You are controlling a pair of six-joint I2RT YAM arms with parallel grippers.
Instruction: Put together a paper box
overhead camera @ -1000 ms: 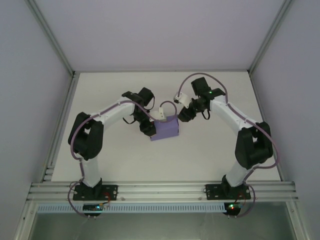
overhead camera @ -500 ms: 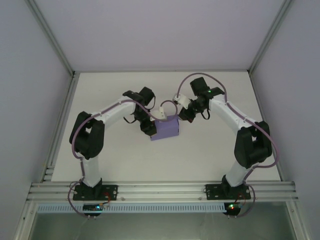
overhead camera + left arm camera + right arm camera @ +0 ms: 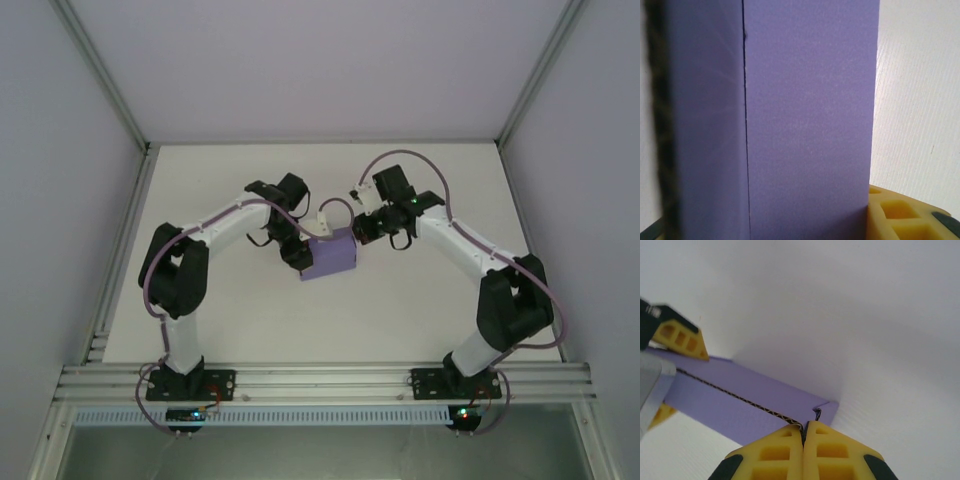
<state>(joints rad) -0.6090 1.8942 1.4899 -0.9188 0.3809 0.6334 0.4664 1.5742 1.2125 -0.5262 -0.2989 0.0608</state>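
Two grippers met over the table (image 3: 430, 300) from above: the left gripper (image 3: 300, 258) clamped the plain lavender paper box (image 3: 335, 258). Left wrist: card sat between its fingers (image 3: 895, 212). Right wrist: the right gripper (image 3: 803, 440) was pressed together at the box's corner.

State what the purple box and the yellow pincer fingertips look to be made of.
The paper box: thin corrugated card, matte lavender; its cut edge shows a wavy dark core. The fingertips: yellow moulded plastic or rubber, hard to tell which, dull finish, with square pockets.
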